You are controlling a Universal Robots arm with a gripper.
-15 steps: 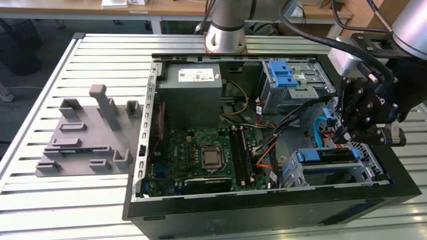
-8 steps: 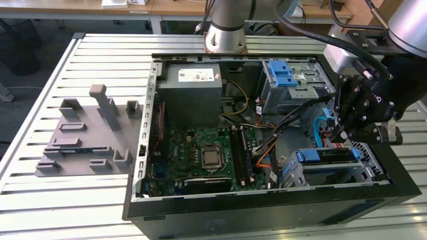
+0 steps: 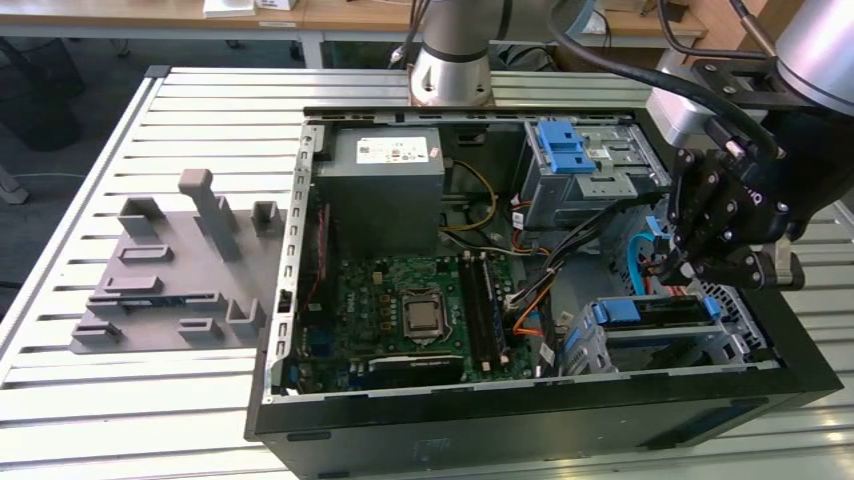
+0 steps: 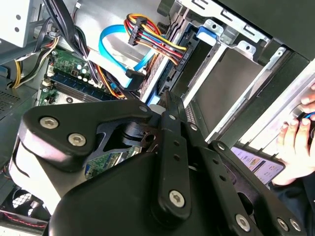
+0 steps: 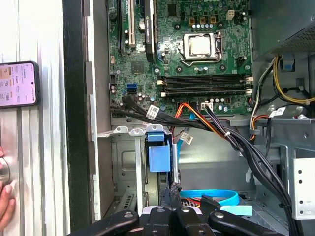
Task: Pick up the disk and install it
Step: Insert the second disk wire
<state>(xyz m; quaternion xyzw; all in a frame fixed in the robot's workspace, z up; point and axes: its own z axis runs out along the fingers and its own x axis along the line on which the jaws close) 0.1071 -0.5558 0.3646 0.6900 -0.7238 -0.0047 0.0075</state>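
The disk [image 3: 651,312] sits edge-up in the lower drive cage at the front corner of the open computer case [image 3: 400,420], on the exterior view's right. Its blue plastic rail [image 5: 160,156] shows at the cage mouth in the first wrist view. My gripper [image 3: 663,268] hangs just above the disk with its fingers pressed together and nothing between them. The joined fingertips [image 4: 167,101] point down into the case, close beside the blue rail, in both wrist views [image 5: 173,189]. I cannot tell whether they touch the disk.
A light-blue flat cable [image 5: 212,197] and black and coloured wire bundles [image 5: 231,137] run past the cage. The motherboard [image 3: 407,305], grey power supply [image 3: 384,180] and upper cage with blue latch [image 3: 567,148] fill the case. A hand [image 4: 295,142] and phone [image 5: 17,83] are outside the case wall.
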